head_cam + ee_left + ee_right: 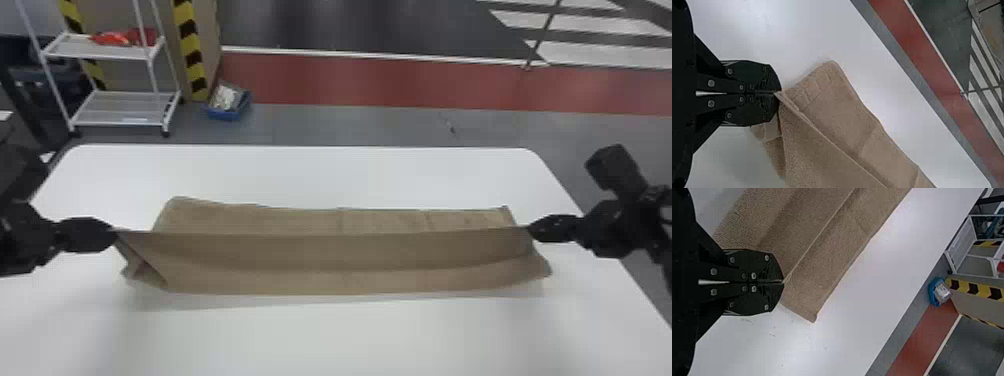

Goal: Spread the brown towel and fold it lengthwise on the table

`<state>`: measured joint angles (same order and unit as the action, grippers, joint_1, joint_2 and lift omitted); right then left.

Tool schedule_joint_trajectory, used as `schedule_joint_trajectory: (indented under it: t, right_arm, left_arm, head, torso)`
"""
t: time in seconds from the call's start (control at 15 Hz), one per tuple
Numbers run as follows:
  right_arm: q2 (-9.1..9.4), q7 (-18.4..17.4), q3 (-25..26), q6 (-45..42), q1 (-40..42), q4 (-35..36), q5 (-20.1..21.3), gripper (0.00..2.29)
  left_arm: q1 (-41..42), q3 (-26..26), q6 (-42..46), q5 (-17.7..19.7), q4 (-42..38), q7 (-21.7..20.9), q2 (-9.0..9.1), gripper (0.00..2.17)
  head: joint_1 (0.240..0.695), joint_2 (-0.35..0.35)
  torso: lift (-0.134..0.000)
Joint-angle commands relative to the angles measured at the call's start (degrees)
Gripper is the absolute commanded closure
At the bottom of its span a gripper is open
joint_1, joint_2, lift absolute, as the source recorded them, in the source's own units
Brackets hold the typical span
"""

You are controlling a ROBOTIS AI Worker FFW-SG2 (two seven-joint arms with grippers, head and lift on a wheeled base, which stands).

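Note:
The brown towel (340, 252) stretches across the white table, its near edge lifted between both grippers and held taut over the far part lying on the table. My left gripper (114, 233) is shut on the towel's left corner, where the cloth hangs in a slanted fold. At the right corner my right gripper (531, 229) is likewise shut on the towel. In the left wrist view the left gripper (778, 93) pinches a corner of the towel (828, 117). The right wrist view has the right gripper (783, 282) closed at the edge of the towel (817, 262).
The white table (320, 175) extends beyond the towel on the far side and toward the robot. Past its far edge stand a white wheeled rack (120, 122) and a blue bin (227, 114) on the floor.

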<state>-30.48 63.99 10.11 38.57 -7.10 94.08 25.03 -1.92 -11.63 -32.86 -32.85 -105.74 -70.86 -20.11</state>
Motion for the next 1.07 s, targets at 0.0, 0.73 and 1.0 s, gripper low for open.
schedule_joint_trajectory:
  t: [0.0, 0.73, 1.0]
  right_arm:
    - [-0.55, 0.0, -0.5, -0.5, -1.4, -1.5, 0.5, 2.11]
    - [-3.89, 1.1, -1.2, -0.6, -5.3, -4.9, 0.3, 2.11]
    - [-3.36, 1.3, -6.9, -0.6, -10.7, -10.2, 3.7, 2.11]
  left_arm:
    - [-2.6, 1.3, 0.0, -0.5, 0.5, -0.6, -0.90, 1.70]
    - [-5.5, 2.6, 0.6, -2.4, 0.5, -5.2, -1.34, 1.70]
    - [-11.7, 7.6, 0.4, -6.2, 8.4, -5.2, -0.81, 1.70]
  head:
    - [0.695, -0.102]
    - [0.695, -0.141]
    - [0.695, -0.149]
  torso:
    - [-0.124]
    - [-0.124]
    - [-0.124]
